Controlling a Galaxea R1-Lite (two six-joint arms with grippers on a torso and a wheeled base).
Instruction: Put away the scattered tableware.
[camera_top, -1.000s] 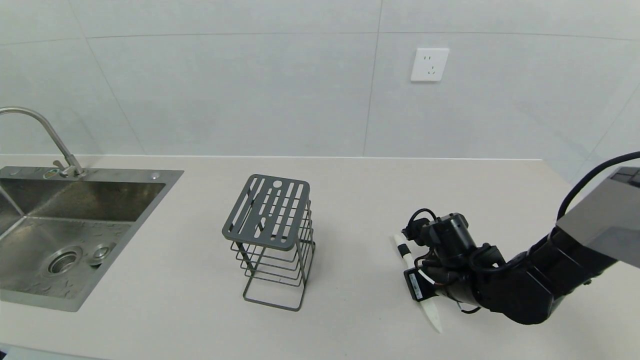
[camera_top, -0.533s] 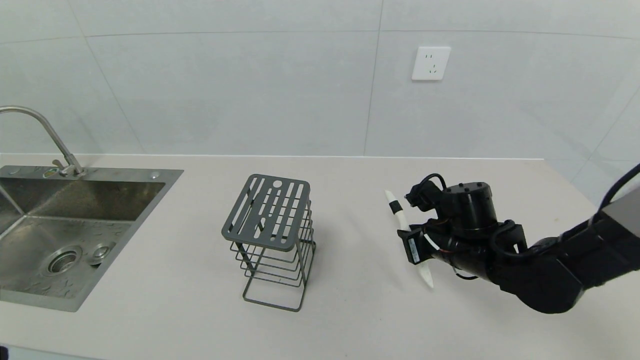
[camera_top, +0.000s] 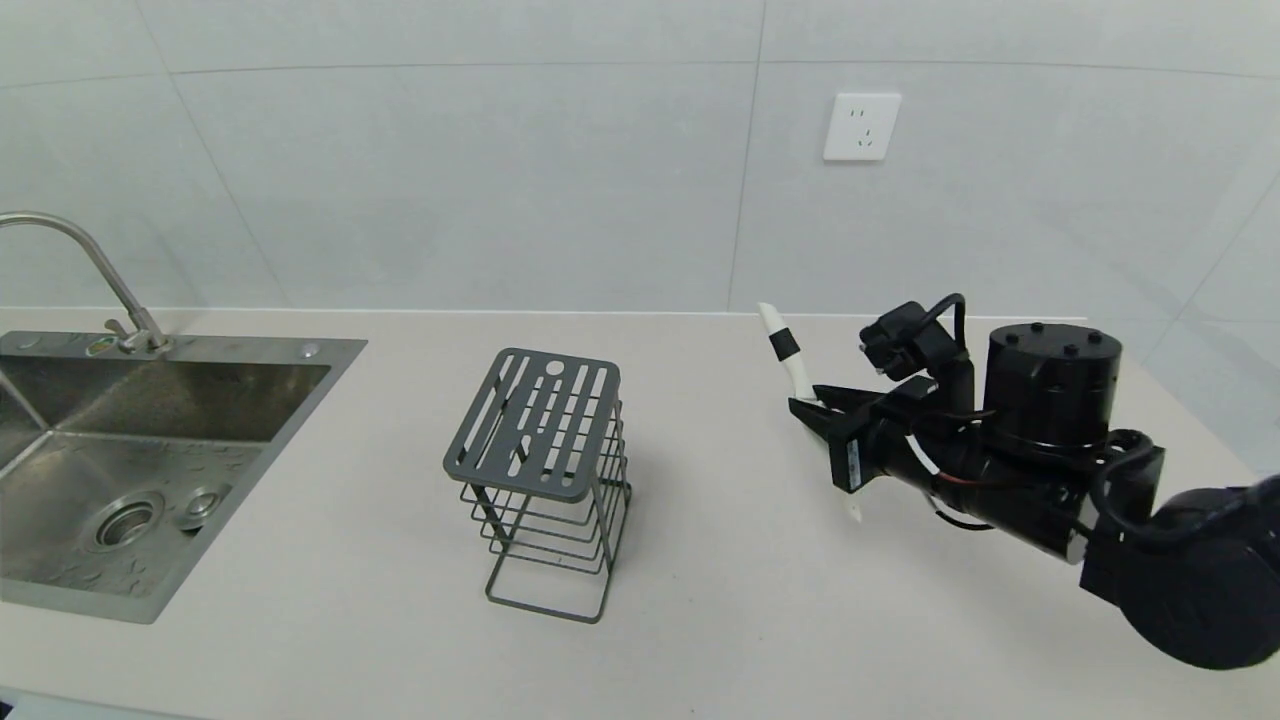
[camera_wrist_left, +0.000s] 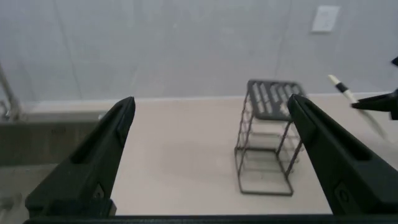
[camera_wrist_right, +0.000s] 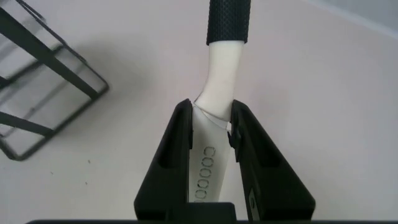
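My right gripper (camera_top: 822, 418) is shut on a white knife (camera_top: 797, 378) with a black band near its upper end, held above the counter and tilted, its pointed tip down. In the right wrist view the fingers (camera_wrist_right: 180, 134) clamp the white part of the knife (camera_wrist_right: 222, 74) just below a black textured grip. A grey wire rack (camera_top: 545, 425) with a slotted top stands on the counter left of the knife, clear of it. My left gripper (camera_wrist_left: 211, 104) is open and holds nothing, facing the rack (camera_wrist_left: 268, 140) from a distance.
A steel sink (camera_top: 60, 480) with a curved faucet (camera_top: 100, 270) is set into the counter at the left. A wall socket (camera_top: 860, 127) sits on the tiled wall behind. Bare counter (camera_top: 720, 600) lies around the rack.
My right gripper has lifted the knife off the counter, carrying it up and back. The knife has gone from lying flat to hanging steeply tilted. The rack stays put.
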